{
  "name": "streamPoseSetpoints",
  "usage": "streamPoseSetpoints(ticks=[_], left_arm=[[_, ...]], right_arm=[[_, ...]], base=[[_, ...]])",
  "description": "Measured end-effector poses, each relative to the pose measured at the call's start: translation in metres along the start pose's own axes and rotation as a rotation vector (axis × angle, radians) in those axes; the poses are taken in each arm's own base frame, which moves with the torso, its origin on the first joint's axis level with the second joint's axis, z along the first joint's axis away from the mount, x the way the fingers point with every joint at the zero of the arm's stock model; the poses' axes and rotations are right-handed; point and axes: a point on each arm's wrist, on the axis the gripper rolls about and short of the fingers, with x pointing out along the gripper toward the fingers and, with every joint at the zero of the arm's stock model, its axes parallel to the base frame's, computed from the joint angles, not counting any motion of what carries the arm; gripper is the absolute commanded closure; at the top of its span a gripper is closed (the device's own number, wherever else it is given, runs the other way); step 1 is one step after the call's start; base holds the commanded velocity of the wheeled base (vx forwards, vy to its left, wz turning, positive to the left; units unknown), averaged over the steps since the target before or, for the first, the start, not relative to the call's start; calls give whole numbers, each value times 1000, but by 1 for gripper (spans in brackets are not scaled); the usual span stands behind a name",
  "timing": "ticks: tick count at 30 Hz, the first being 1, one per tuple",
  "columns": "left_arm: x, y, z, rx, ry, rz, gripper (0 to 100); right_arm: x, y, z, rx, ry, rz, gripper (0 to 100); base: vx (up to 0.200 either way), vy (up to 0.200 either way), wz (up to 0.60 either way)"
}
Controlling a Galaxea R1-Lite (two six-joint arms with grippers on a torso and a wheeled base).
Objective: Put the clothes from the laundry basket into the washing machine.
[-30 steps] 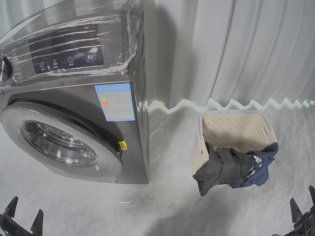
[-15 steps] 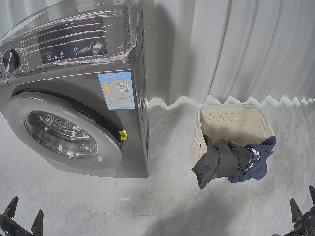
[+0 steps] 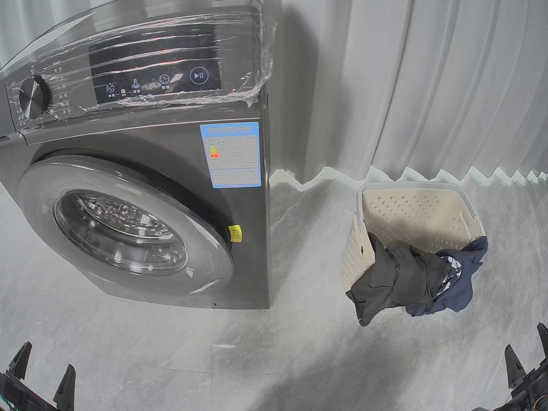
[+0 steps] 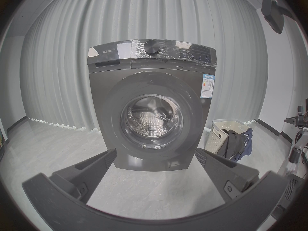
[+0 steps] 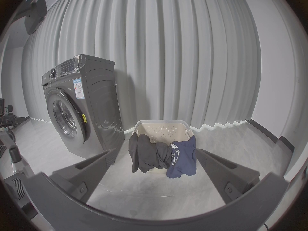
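A grey front-loading washing machine (image 3: 142, 144) stands on the left with its round door (image 3: 123, 232) closed. To its right on the floor sits a cream laundry basket (image 3: 416, 185). A dark grey garment (image 3: 394, 283) and a navy garment (image 3: 459, 283) hang over the basket's near rim. My left gripper (image 3: 44, 372) is open, low at the near left and facing the machine (image 4: 150, 81). My right gripper (image 3: 526, 352) is open at the near right, facing the basket (image 5: 163, 130) and its clothes (image 5: 147, 153). Both grippers are well short of them and hold nothing.
White pleated curtains (image 3: 428, 75) run behind the machine and basket. Bare grey marble-look floor (image 3: 285, 343) lies between me and both. My own right arm is at the far right of the left wrist view.
The head view has shifted, so machine and basket sit further right in the picture. Both grippers stay open at the same low spots.
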Motion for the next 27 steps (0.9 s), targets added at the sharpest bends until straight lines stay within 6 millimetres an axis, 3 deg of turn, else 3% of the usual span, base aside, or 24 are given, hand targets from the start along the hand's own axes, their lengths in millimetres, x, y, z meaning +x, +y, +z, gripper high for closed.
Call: streamPoseSetpoints(ticks=[9,18,24,27], left_arm=[[0,0,0,1,0,1,0],[0,0,0,2,0,3,0],[0,0,0,0,0,3,0],[0,0,0,2,0,4,0]], right_arm=[[0,0,0,0,0,0,0],[0,0,0,0,0,1,0],[0,0,0,0,0,1,0],[0,0,0,0,0,1,0]], base=[[0,200,0],[0,0,0],[-200,0,0],[0,0,0]])
